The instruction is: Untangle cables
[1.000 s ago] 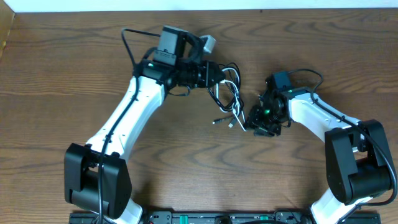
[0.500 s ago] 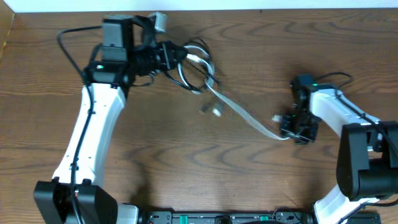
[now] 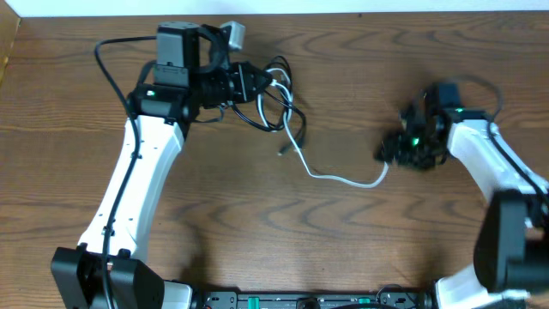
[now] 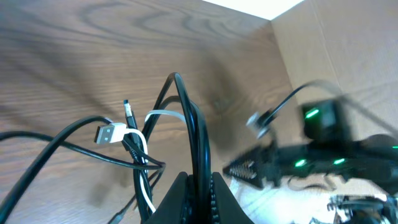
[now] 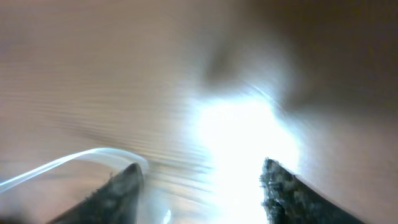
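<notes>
My left gripper (image 3: 255, 81) is shut on the black cable (image 3: 276, 96), whose loops hang bunched at the far centre-left. In the left wrist view the black cable (image 4: 194, 134) runs up between the shut jaws (image 4: 198, 190), and the white cable (image 4: 144, 155) with its USB plug (image 4: 111, 132) threads through the loops. The white cable (image 3: 330, 177) trails slack from the bunch across the table to beside my right gripper (image 3: 393, 154). The right wrist view is blurred. It shows the right gripper (image 5: 202, 186) with fingers apart and the white cable (image 5: 62, 163) passing by the left finger.
The brown wooden table (image 3: 257, 232) fills the view, with a white wall strip along the far edge (image 3: 343, 7). A small plug (image 3: 283, 150) hangs below the bunch. The arm bases stand at the near edge, left (image 3: 111, 275) and right (image 3: 506, 257).
The white cable, stretched taut between the grippers half a second ago, now lies slack on the table. My right gripper has moved back and up; my left gripper shifted slightly right.
</notes>
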`<state>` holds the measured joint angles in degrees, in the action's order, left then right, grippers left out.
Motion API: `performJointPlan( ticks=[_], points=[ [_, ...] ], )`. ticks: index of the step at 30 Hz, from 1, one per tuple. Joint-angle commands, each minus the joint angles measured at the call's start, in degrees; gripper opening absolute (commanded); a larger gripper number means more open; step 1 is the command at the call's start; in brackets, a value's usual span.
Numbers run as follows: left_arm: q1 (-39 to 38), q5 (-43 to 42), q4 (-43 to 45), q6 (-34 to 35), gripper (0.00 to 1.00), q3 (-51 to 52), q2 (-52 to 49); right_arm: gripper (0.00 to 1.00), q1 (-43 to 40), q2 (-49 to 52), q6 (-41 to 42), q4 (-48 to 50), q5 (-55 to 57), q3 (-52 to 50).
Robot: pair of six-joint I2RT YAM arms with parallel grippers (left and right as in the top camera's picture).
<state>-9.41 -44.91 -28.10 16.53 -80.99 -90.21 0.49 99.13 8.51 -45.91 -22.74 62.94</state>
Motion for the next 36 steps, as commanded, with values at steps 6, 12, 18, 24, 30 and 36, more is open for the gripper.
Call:
performJointPlan(
  ticks=[6,12,18,24,30,36],
  points=[
    [-2.9,-1.3,0.1,5.4,0.07,-1.4,0.6,0.82,1.0,-11.9,-4.2,12.1,-19.8,4.2],
    [-3.0,-5.3,0.2,6.8,0.07,-1.4,0.6,0.86,5.9,-10.2,-4.6,15.5,-19.8,4.2],
    [-3.0,-8.9,0.1,7.8,0.07,-1.4,0.6,0.84,11.5,-6.1,-4.7,20.8,-19.8,4.2],
    [-3.0,-11.7,0.1,8.3,0.07,-1.4,0.6,0.79,14.8,-1.0,-0.3,27.0,-19.8,4.2],
    [-3.0,-11.7,0.1,8.5,0.07,-1.4,0.6,0.73,17.4,2.6,-0.4,26.6,-20.0,4.2],
    [-2.9,-11.7,0.1,9.0,0.07,-1.4,0.6,0.61,18.8,4.7,-0.5,26.9,-20.1,4.1]
  ],
)
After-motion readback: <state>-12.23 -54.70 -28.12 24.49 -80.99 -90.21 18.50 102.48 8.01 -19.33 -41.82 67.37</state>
